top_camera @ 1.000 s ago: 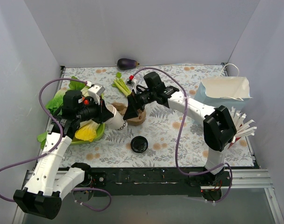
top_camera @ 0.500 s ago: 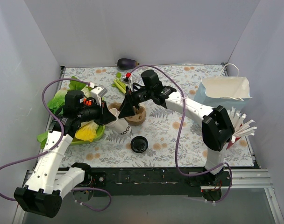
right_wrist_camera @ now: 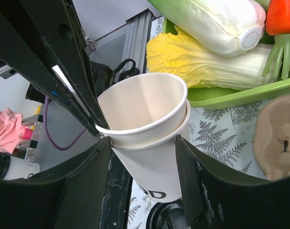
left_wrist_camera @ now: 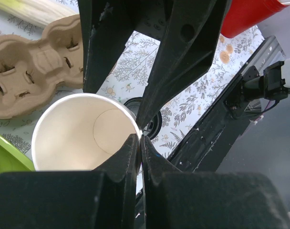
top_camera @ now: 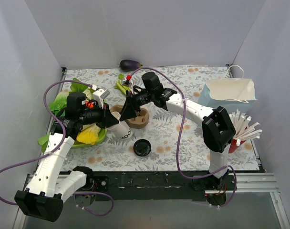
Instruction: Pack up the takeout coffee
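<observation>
Two white paper cups sit nested, held between the arms just left of the brown pulp carrier [top_camera: 138, 118]. The left gripper [left_wrist_camera: 139, 143] is pinched tight on the rim of the inner cup [right_wrist_camera: 145, 102]. The right gripper [right_wrist_camera: 143, 138] is spread wide, fingers against both sides of the outer cup [right_wrist_camera: 152, 174], the one with dark print. The stack is tilted with its long axis diagonal: mouths toward the left arm, base toward the loose black lid [top_camera: 142, 147] on the table. Both are open-topped, and neither holds any coffee. The green tray [top_camera: 101, 137] holds cabbages [right_wrist_camera: 216, 21] and a red pepper [right_wrist_camera: 281, 14]. The blue paper bag [top_camera: 216, 98] stands open at right, with a red cup [top_camera: 234, 144] of white sticks near it.
</observation>
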